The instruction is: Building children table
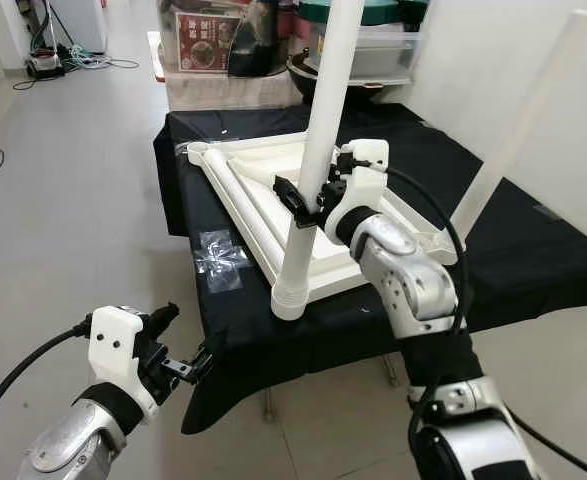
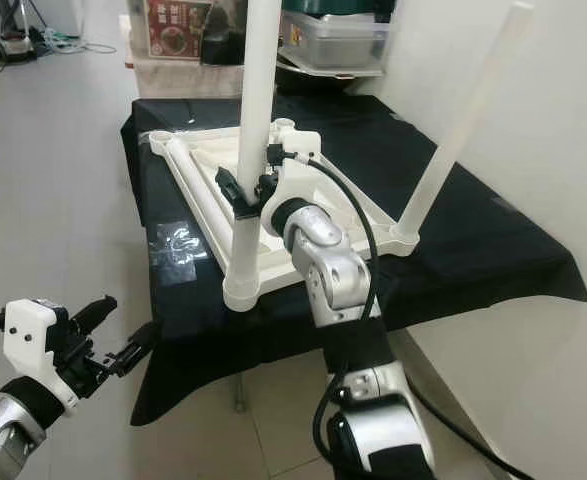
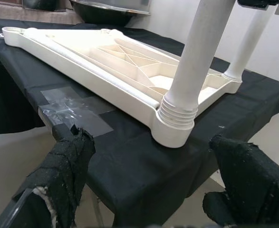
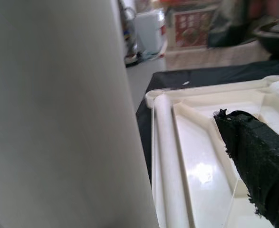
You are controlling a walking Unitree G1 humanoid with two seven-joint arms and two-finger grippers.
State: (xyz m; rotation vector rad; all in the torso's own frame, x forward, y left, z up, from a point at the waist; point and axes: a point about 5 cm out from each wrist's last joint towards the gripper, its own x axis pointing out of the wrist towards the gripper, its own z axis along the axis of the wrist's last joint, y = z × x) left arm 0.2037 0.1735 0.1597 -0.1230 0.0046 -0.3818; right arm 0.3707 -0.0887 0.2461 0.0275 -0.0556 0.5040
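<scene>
Covering the bench (image 1: pixel 533 250) is a black cloth that hangs over its near edge, and a patch of clear tape (image 1: pixel 220 257) is stuck to the cloth near the near-left corner. Pale grey floor (image 1: pixel 63 200) is seen around the bench, with a white wall (image 1: pixel 493 60) along its right side. Beyond the far edge, a cluttered stand with a red printed box (image 1: pixel 208 40) and a dark bowl (image 1: pixel 318 75) is seen, and cables (image 1: pixel 78 60) lie on the floor in the far left of the room.

Nearest, the left pincer (image 1: pixel 195 366) is held low in front of the near-left corner of the bench, off the cloth, with its fingers (image 3: pixel 65 166) apart and nothing between them.

The white plastic tabletop (image 1: pixel 263 190) lies upside down on the cloth, its ribbed underside facing up, stretching from the near edge toward the far-left corner. A white leg (image 1: pixel 318 150) stands upright in the socket at the tabletop's near corner, a ringed collar showing at its base. The right pincer (image 1: pixel 305 200) is open around this leg partway up its height, a black finger (image 4: pixel 255 166) being seen beside the white tube in the right wrist view.

A second leg (image 1: pixel 523 130) stands in the socket at the right corner of the tabletop, leaning toward the wall. At the far-left corner an empty round socket (image 1: pixel 195 150) is seen.
</scene>
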